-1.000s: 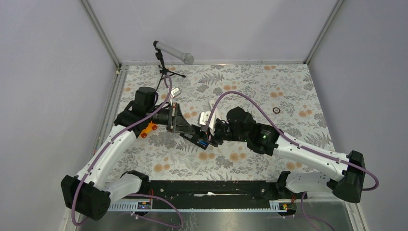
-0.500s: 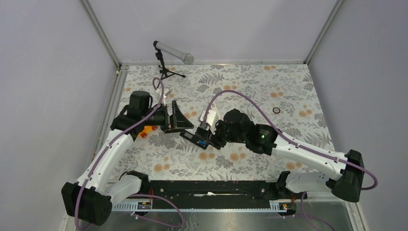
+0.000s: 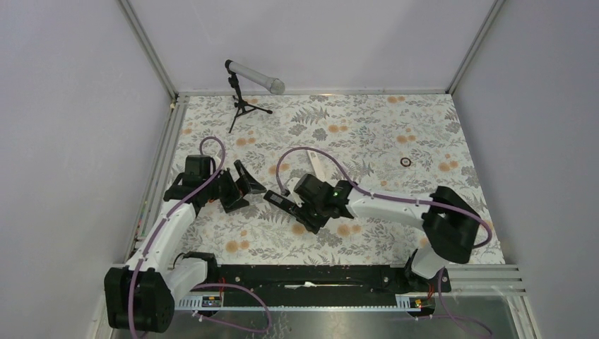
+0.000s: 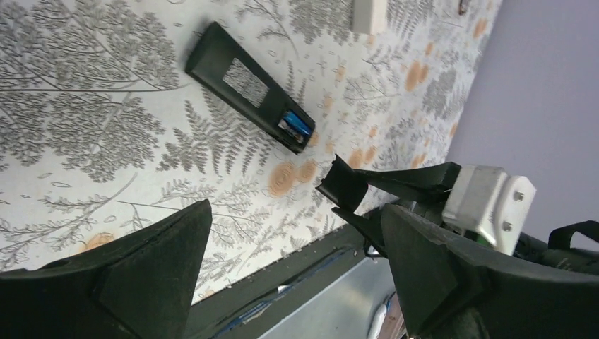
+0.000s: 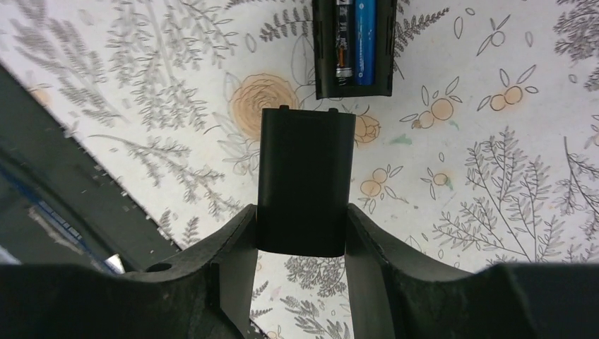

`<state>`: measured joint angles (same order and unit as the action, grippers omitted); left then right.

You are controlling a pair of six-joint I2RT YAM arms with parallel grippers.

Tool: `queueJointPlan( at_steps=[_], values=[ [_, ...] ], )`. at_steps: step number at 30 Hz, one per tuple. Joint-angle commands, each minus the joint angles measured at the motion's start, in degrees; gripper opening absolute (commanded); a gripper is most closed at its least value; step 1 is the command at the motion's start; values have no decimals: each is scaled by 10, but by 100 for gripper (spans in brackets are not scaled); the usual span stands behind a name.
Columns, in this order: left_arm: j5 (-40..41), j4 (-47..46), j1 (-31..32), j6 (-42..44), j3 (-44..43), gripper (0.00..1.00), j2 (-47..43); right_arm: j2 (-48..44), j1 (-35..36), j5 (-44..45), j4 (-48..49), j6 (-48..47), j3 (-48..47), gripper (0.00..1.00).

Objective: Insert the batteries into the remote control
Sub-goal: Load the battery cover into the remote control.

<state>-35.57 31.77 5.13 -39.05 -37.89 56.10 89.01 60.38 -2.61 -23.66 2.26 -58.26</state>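
A slim black rectangular plastic remote control (image 4: 240,81) is laid flat, back upward, near the tabletop's middle. Two small cylindrical batteries (image 5: 365,42), one blue, one darker, are seated side by side in its uncovered end compartment.

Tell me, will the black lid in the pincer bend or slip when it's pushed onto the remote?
The lid looks like thin hard plastic with straight edges, so it is probably stiff and light. Its smooth sides are squeezed by the right pincer, so it might slide if pushed hard. The two little tabs on its end look breakable against the remote.
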Motion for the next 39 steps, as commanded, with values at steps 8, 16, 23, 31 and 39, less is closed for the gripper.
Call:
queueJointPlan(
  at_steps=[8, 16, 23, 31, 39],
  values=[
    [86, -43, -9, 40, 23, 68, 43, 150, 0, 74, -58, -15, -151, 22],
    [121, -35, -19, 45, 19, 61, 61, 212, -12, 71, -92, -38, -211, 22],
    [120, -29, -29, 48, 17, 62, 60, 228, -21, 58, -119, -41, -231, 23],
    [109, -30, -32, 51, 18, 62, 62, 235, -22, 29, -122, -59, -234, 24],
    [102, -30, -33, 52, 19, 63, 62, 230, -22, 4, -109, -77, -222, 24]
  ],
)
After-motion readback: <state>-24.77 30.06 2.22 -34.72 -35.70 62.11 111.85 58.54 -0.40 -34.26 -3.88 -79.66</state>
